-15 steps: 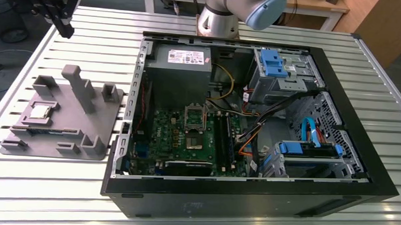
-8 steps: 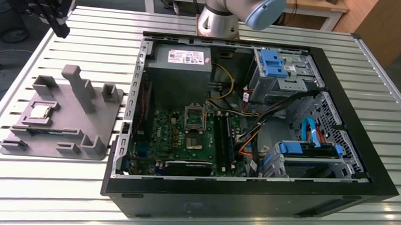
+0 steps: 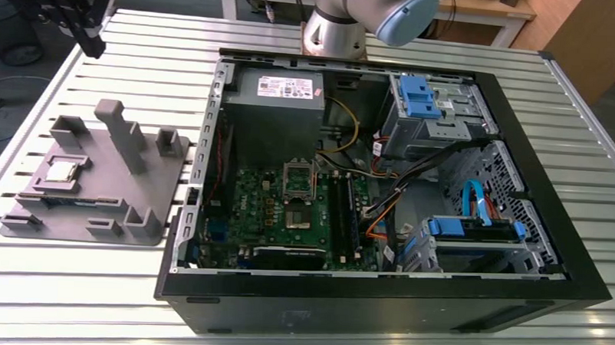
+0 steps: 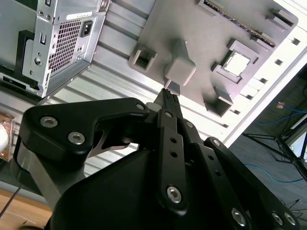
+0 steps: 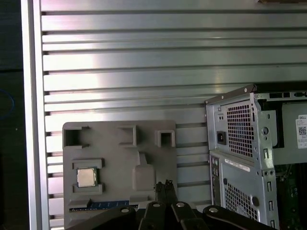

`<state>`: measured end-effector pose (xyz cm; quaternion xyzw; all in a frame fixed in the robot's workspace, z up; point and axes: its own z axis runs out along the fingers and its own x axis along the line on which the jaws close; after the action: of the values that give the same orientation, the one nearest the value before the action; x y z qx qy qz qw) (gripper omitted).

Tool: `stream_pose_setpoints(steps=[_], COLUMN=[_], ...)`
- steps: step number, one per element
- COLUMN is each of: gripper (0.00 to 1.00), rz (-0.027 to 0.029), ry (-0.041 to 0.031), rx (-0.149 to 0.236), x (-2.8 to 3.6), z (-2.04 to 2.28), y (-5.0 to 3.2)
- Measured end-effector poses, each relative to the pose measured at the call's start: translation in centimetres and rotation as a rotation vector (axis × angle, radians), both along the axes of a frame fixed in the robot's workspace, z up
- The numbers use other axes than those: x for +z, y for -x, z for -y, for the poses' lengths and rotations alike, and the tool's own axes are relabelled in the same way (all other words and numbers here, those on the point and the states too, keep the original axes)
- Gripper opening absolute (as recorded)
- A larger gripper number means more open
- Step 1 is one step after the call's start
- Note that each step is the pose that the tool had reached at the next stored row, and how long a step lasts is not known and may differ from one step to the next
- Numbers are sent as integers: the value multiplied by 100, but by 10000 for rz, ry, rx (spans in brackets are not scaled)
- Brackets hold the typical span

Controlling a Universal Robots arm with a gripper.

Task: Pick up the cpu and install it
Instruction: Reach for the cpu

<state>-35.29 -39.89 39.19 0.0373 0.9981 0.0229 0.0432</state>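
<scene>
**Cpu lies in its fixture, pincer closed above it**

The cpu [image 5: 86, 178] lies flat in a square nest of the grey fixture plate [image 5: 120, 158], its pale metal top bare. In the exterior view this plate sits on the slatted metal table [image 3: 99, 280], at the exterior view's left of the open computer case [image 3: 385, 298], and close beside it. Several blocks rise from the plate. The tall post [image 3: 125, 135] stands just beside the cpu's nest, on the side toward the case.

Inside the case the green motherboard [image 3: 266, 202] lies flat, with a silvery socket frame [image 3: 298, 174] near its middle. A grey power supply [image 3: 274, 91] is behind it. Blue drive brackets [image 3: 418, 92] and bundles of cables [image 3: 410, 176] fill the exterior view's right part of the case.

The gripper [image 5: 164, 184] hangs high above the plate and points down at it. It touches nothing. In both wrist views its two black fingers are pressed together and hold nothing between them. In the first wrist view the tips line up with a rounded block [image 5: 143, 176] on the plate, while the cpu is off to one side. The arm's silver joint with a blue cap [image 3: 400, 18] is behind the case.
</scene>
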Motion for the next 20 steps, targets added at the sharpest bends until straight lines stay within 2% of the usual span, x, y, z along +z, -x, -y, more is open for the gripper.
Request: stream_pose_setpoints(steps=[10,20], gripper=[11,11], rz=[3,3], ry=[0,0], rx=[1,1], x=[-1,-1], z=[0,0], y=[113,182])
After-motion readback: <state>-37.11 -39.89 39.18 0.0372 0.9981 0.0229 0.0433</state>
